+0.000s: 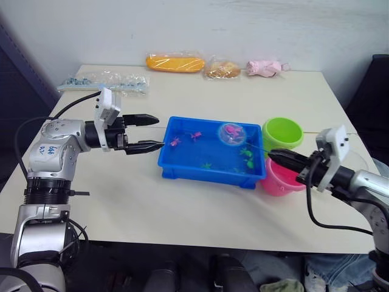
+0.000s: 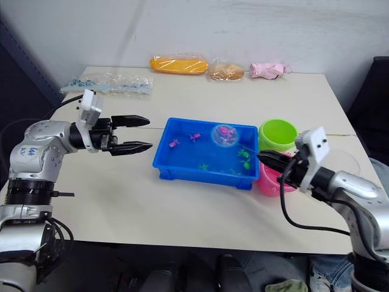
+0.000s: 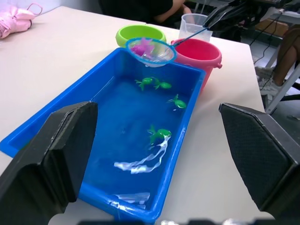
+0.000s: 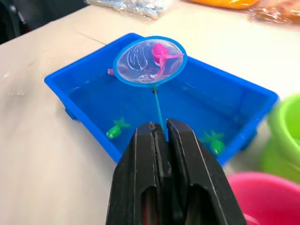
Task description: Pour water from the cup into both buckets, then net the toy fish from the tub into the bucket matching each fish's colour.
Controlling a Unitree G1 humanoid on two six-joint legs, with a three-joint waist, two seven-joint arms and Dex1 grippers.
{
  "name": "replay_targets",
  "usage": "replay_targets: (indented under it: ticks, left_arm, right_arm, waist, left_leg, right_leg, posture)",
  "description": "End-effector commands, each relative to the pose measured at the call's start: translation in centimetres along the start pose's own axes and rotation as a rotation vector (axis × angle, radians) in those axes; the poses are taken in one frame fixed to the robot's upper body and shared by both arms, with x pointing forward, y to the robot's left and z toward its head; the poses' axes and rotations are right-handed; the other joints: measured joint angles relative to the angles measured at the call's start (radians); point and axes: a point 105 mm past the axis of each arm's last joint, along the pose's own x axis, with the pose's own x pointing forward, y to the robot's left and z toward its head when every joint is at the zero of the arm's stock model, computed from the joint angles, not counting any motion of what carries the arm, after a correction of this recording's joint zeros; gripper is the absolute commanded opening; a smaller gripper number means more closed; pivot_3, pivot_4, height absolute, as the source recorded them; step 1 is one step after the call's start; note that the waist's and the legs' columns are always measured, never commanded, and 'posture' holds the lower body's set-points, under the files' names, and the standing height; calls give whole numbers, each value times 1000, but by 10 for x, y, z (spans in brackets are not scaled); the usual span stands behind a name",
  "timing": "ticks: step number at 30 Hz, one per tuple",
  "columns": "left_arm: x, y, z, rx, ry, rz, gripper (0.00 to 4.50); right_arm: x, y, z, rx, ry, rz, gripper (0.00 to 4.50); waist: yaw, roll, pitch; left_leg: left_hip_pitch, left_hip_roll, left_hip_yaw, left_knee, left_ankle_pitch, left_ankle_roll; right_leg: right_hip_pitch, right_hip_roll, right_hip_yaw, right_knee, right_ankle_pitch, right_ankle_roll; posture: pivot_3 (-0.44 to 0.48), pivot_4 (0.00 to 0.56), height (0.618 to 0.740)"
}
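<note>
Right gripper clenched on thin handle of round light-blue-rimmed hoop net, held out over shallow rectangular blue plastic tub. Pink toy fish lies in translucent mesh. Green toy fish in water. Left gripper spread wide beside tub's end, empty.

I see silver metal arm housings with ribbed black joint collars, black cables looping loose along both forearms, a white camera block at each wrist, blue lettering on my left shoulder casing, and black two-fingered grippers.
</note>
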Motion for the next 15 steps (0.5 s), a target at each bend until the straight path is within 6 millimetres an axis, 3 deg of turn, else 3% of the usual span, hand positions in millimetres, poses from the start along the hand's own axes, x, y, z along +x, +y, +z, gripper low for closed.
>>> replay_targets:
  ticks: [1,10,15]
  left_arm:
    - [6,1,13,37,-51,-41,4483]
    - [34,-4,18,23,-91,-179,4483]
    - [43,-7,14,9,-99,-213,4483]
  right_arm:
    - [-30,0,13,-47,-30,-82,0]
    - [-95,0,0,-79,47,-316,0]
    - [-116,-3,-15,-194,163,-433,0]
  waist:
    - [4,0,0]
    - [19,0,0]
    - [18,0,0]
  left_leg:
    - [0,0,0,0,0,0]
    - [1,0,1,0,0,0]
    - [3,0,2,0,0,1]
  right_leg:
    - [0,0,0,0,0,0]
    - [1,1,2,1,1,1]
    - [2,2,3,1,1,1]
  posture:
    - [0,150,740]
    - [0,150,740]
    - [0,150,740]
